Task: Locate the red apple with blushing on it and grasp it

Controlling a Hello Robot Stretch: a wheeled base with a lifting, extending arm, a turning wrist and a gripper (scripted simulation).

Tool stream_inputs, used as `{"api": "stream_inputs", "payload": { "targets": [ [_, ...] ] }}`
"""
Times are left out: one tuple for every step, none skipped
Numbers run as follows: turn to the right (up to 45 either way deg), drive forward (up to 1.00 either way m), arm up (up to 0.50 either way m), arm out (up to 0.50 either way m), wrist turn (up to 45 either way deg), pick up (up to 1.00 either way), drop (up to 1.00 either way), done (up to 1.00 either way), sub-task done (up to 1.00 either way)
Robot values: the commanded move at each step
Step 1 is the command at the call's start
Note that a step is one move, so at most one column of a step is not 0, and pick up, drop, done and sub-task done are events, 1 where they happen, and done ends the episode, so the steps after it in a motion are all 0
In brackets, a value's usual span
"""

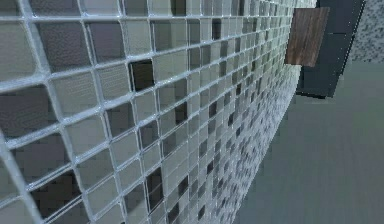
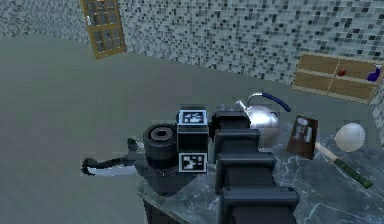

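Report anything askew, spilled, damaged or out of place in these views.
Nothing stands out. The kettle sits upright on the dark counter, the white egg-shaped thing lies whole nearby, and no spill shows on the floor.

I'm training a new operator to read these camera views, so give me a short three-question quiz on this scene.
1. True or false: the wall close ahead in the forward view is plain and untiled.
2. In the arm side view, which colour is the small thing on the low wooden shelf, left of the blue thing? A green, B red, C yellow.
3. Fill in: in the arm side view, the white rounded thing sits to the ____ of the silver kettle.
Key: 1 false, it is tiled; 2 B; 3 right.
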Motion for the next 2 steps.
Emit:
{"api": "stream_inputs", "payload": {
  "targets": [
    [0.0,0.00,0.00,0.00,30.0,0.00,0.00,0.00,0.00],
    [0.0,0.00,-0.14,0.00,0.0,0.00,0.00,0.00,0.00]
  ]
}}
